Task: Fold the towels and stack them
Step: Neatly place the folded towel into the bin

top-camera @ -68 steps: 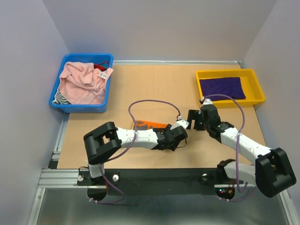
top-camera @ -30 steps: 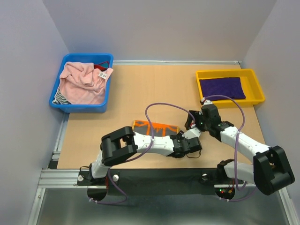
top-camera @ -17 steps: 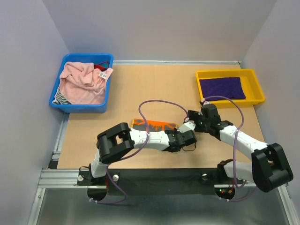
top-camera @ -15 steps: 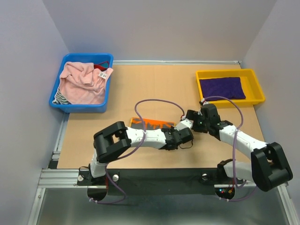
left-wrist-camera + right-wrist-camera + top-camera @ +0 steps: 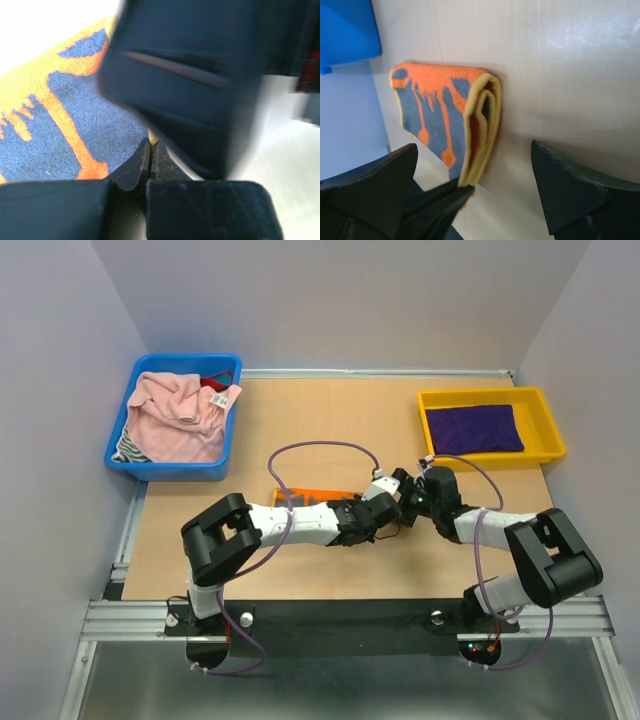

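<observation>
Closing since a second ago, the left tool (image 5: 150, 148) now pinches the yellow hem of the orange-and-grey towel (image 5: 437, 112), which lies at centre bench (image 5: 330, 430). Beside it the right tool (image 5: 472, 146) gapes wide, holding nothing. Overhead, the towel's long axis runs left-right. Only the right wrist view shows its folded layers.

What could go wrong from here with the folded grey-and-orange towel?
The left fingers seem to pinch only a hem corner of the grey-and-orange towel, so lifting could let its fold fall open. The open right fingers sit very close to the left ones; they could collide.
</observation>
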Robot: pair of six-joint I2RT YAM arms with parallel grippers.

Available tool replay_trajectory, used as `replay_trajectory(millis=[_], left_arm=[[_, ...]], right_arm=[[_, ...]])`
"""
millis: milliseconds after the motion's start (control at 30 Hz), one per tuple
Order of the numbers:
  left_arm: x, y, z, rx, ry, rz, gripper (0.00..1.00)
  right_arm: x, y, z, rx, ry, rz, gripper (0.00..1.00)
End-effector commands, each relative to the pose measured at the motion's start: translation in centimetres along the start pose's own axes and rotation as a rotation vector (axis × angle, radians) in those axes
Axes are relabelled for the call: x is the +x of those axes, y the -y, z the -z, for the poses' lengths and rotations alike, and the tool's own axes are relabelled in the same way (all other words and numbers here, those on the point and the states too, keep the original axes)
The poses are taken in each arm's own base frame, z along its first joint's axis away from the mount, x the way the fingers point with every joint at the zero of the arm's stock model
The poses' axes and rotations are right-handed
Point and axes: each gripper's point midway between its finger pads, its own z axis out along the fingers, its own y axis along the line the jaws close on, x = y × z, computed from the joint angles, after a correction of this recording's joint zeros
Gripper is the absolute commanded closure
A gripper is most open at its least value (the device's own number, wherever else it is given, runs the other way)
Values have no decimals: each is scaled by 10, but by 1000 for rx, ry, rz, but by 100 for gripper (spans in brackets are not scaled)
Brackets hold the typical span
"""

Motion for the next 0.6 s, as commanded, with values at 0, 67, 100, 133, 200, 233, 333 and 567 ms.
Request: replay_trajectory(millis=[0,67,100,133,200,233,333,567], left_arm=[[-24,7,16,41,72,28,100],[-28,7,19,45,86,40,100],[-29,6,20,42,90,45,100],[-30,6,20,44,94,50,100],[-33,6,23,45,104,62,100],[-33,5,24,42,104,63,100],[-37,-1,28,26,119,83,100],[-42,3,24,31,120,93,100]], right_arm=[[6,-5,-12,-37,-14,-73,0],[14,5,-20,-2,-38,-100,0],[21,5,-22,-1,-58,-98,0],[25,5,-25,1,-70,-103,0],[37,9,-31,18,-103,-106,0],[42,11,-32,24,-114,-112,0],[53,15,-37,33,-135,-121,1],[57,10,-51,1,-161,-114,18]])
